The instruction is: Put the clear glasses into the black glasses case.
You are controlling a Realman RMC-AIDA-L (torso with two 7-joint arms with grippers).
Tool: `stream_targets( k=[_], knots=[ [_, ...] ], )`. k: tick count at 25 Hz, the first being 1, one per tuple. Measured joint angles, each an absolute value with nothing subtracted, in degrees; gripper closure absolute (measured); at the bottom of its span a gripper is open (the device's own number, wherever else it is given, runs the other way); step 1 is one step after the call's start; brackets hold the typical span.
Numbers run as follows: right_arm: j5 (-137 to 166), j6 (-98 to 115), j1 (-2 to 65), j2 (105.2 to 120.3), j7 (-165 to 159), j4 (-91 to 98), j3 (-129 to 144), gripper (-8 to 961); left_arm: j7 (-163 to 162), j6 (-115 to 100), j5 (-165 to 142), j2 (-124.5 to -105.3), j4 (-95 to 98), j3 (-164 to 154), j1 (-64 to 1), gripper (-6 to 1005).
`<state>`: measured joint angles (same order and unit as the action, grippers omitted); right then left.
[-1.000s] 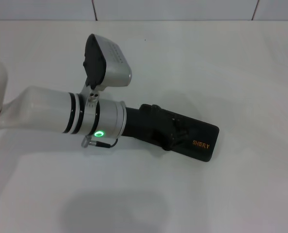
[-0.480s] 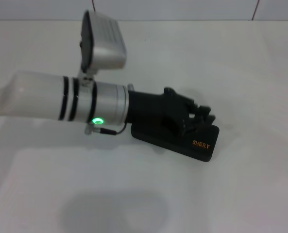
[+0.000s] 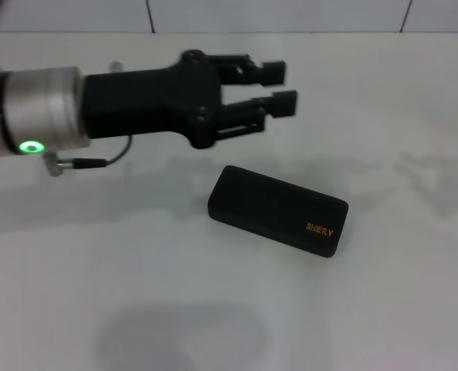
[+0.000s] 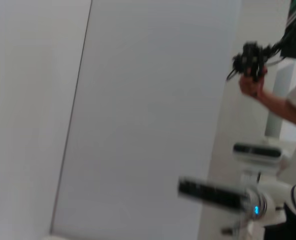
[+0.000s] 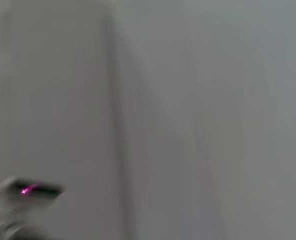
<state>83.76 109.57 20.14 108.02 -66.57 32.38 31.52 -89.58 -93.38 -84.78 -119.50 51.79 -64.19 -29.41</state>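
Over on the left, the left arm reaches in above the white desk point(image 3: 136, 309), silver cuff with a green light, black gripper point(image 3: 276, 86) pointing right. Its jaws stand a little apart, two black fingers point(image 3: 273, 72) with a narrow gap between them, and nothing in their hold. The gripper hangs on the far side of the flat black rectangular glasses case point(image 3: 277, 210), apart from it. That case lies shut on the desk near the middle, angled, its orange "SHERY" lettering at its right near corner. The clear glasses cannot be seen in any view. The right gripper shows in the left wrist view. The left wrist camera catches a person's hand point(image 4: 252, 86) holding a black device.
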Motion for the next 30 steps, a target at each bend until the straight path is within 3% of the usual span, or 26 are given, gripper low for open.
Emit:
stream_targets(
  k=[3, 6, 10, 15, 25, 30],
  knots=[
    [86.61, 109.68, 22.50, 108.48, -67.33, 33.75, 37.02, 918, -87.39, -96.04, -84.00, -118.83, 49.82, -61.93, -28.67, 682],
    [87.95, 107.22, 25.89, 109.40, -69.35, 33.69, 43.98, 796, -86.82, -99.79, -83.18, -117.78, 48.30, -60.66, -28.18, 575],
    [89.34, 101.41, 29.46, 112.34, -70.63, 33.94, 51.40, 662, -85.18, -105.48, -83.53, -116.46, 45.24, -57.06, -27.76, 374],
    [94.02, 95.44, 32.61, 115.69, -71.28, 35.58, 57.08, 502, -86.35, -106.20, -86.48, -113.47, 44.02, -54.78, -26.60, 338],
    [91.94, 98.54, 35.56, 115.68, -73.63, 35.75, 60.08, 246, -81.38, -105.58, -87.95, -113.14, 40.39, -52.17, -25.03, 297],
    [90.18, 100.83, 35.26, 115.57, -73.64, 35.49, 59.87, 131, -78.80, -105.89, -88.81, -114.68, 38.57, -53.13, -25.09, 276]
  ],
)
